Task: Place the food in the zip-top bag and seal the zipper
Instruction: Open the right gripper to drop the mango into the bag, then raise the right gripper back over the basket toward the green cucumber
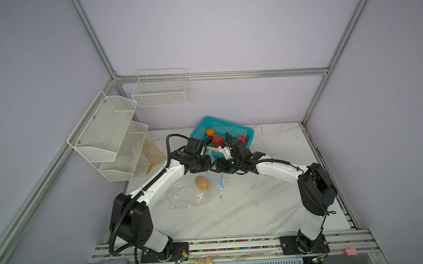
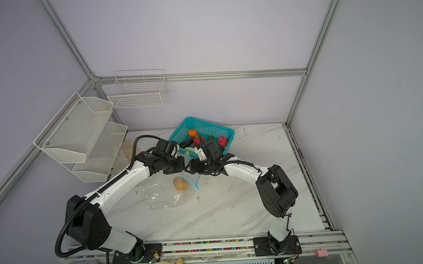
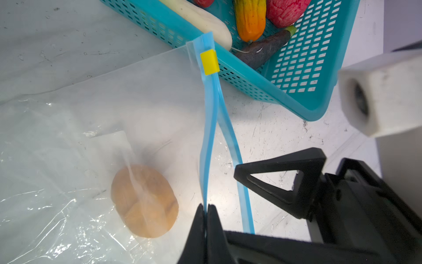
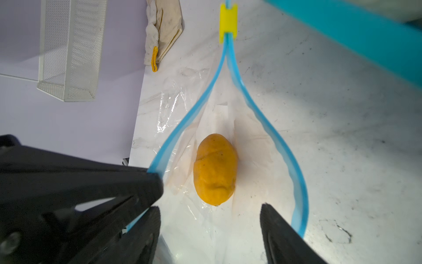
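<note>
Walls: plain pale lilac panels [image 1: 226, 38]
Frame: silver aluminium rails [image 1: 220, 75]
Surface: white marble-veined desk [image 1: 245, 209]
Storage: white mesh rack [image 1: 107, 132], white wire basket [image 1: 160, 95]

The clear, crinkly plastic zip-top bag [image 3: 114, 109] rests on the tabletop [image 1: 258, 209] with its mouth open and its zipper edge held up by the left gripper. Its light-blue zipper strips [image 3: 208, 141] are parted and meet at the yellow slider [image 3: 209, 62]. A yellow-orange oval toy food piece [image 4: 214, 169] rests inside. The white piece [image 3: 201, 20], orange-yellow piece [image 3: 250, 20], pink piece [image 3: 285, 11] and dark purple piece [image 3: 265, 50] lie in the teal perforated basket [image 3: 296, 75].

Left wrist view: teal basket [image 3: 303, 107] and food [image 3: 250, 20] cropped by frame edge. Both top views: zipper [image 1: 222, 186] partly hidden under arms [image 1: 228, 165]. Right wrist view: basket blurred.
</note>
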